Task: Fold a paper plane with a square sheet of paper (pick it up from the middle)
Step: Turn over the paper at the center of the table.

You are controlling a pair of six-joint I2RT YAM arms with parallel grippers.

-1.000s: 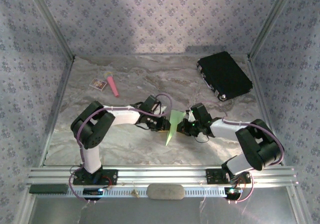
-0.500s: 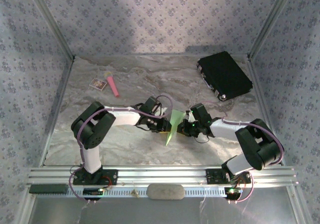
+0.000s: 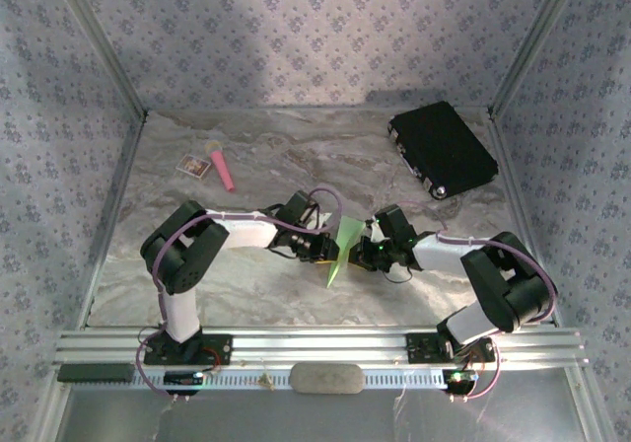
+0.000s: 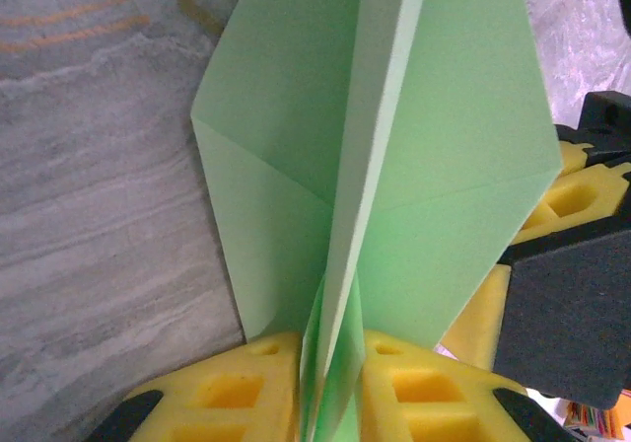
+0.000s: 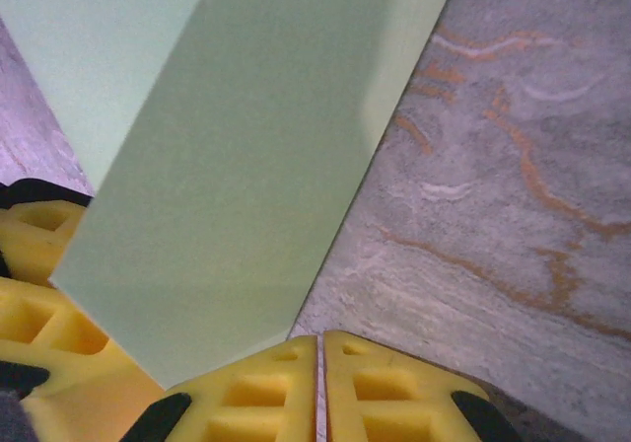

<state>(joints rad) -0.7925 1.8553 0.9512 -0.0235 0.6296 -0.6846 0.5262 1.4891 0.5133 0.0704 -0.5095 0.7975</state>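
Pinching paper plane (image 4: 434, 166) — left end effector (image 4: 330, 388)

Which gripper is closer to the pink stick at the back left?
Left. The left gripper, shut on the paper plane, is toward the near right of the pink stick. The right gripper sits beyond the plane, farther from the stick.

1 overhead, 2 wrist close-ups, shared paper (image 4: 444, 166)

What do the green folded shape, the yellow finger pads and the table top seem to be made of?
Paper plane: thin matte paper, holding sharp creases. Left gripper's pads: likely soft foam or rubber, matte, with moulded pockets. Table: marble-look veined surface, possibly a printed sheet; cannot tell.
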